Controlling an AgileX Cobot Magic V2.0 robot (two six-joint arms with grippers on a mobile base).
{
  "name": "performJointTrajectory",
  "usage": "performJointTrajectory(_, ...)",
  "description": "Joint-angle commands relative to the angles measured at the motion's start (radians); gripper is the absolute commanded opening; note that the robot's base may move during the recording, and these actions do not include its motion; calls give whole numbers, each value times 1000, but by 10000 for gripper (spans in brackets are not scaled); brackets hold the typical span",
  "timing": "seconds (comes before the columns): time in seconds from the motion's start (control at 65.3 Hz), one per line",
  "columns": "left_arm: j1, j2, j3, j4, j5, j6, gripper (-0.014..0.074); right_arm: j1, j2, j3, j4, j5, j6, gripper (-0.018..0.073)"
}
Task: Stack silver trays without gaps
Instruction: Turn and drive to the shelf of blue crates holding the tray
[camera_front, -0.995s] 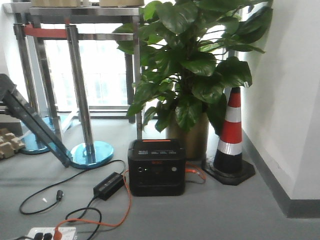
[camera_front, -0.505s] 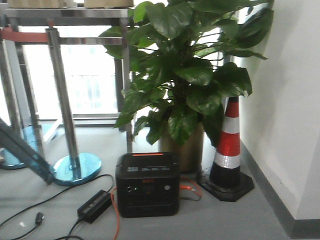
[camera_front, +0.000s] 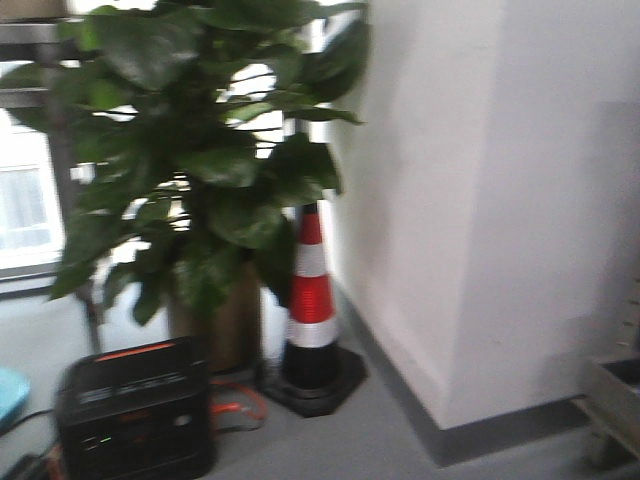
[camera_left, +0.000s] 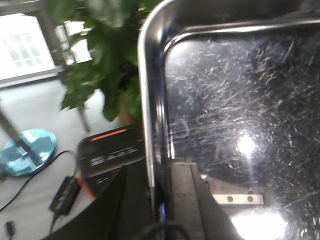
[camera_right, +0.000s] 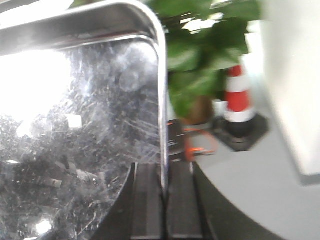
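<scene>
silver tray pinched at both side rims

the scratched silver tray fills both wrist views, held in the air with the grey floor showing past its edge. the left gripper pinches its left rim and the right gripper pinches its right rim. beyond stand a leafy potted plant, a black power station and a striped traffic cone by a white wall.

A black power station sits before a potted plant, near a striped cone.
</scene>
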Motion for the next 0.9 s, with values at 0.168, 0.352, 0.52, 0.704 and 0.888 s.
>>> performJointTrajectory(0.168,-13,12,-1,-19,-70,23,-16,11,-9,-11,28,-152,-3,-78)
performJointTrajectory(0.352,-13,12,-1,-16,-70,23,-16,11,-9,-11,28,-152,-3,-78)
performJointTrajectory(0.52,-13,12,-1,-16,-70,23,-16,11,-9,-11,28,-152,-3,-78)
performJointTrajectory(0.704,-13,12,-1,-16,-70,23,-16,11,-9,-11,28,-152,-3,-78)
performJointTrajectory(0.888,-13,12,-1,-16,-70,23,-16,11,-9,-11,28,-152,-3,-78)
